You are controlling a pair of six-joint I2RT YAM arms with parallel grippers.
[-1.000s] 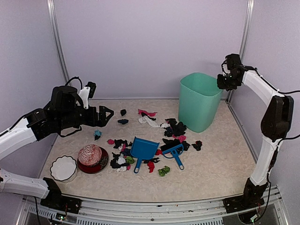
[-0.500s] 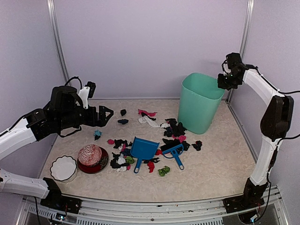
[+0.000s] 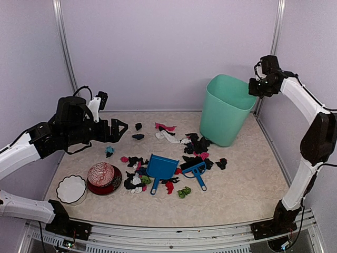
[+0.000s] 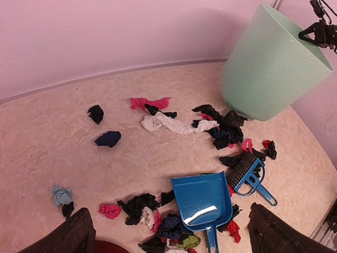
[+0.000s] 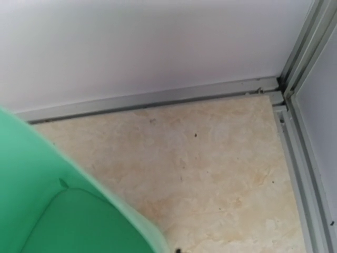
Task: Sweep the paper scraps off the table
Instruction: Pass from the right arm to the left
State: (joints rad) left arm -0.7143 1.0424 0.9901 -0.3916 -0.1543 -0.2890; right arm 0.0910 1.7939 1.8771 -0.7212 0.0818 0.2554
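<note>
The paper scraps lie strewn across the middle of the desk, thickest around the dustpan and brush at frame centre, none gathered yet. At upper right the green bin now leans on its base, where a second ago it stood upright. The right pincer has pressed together on its rim and tipped it, probably to bring it nearer the mess. The left pincer hangs spread wide at left.
</note>
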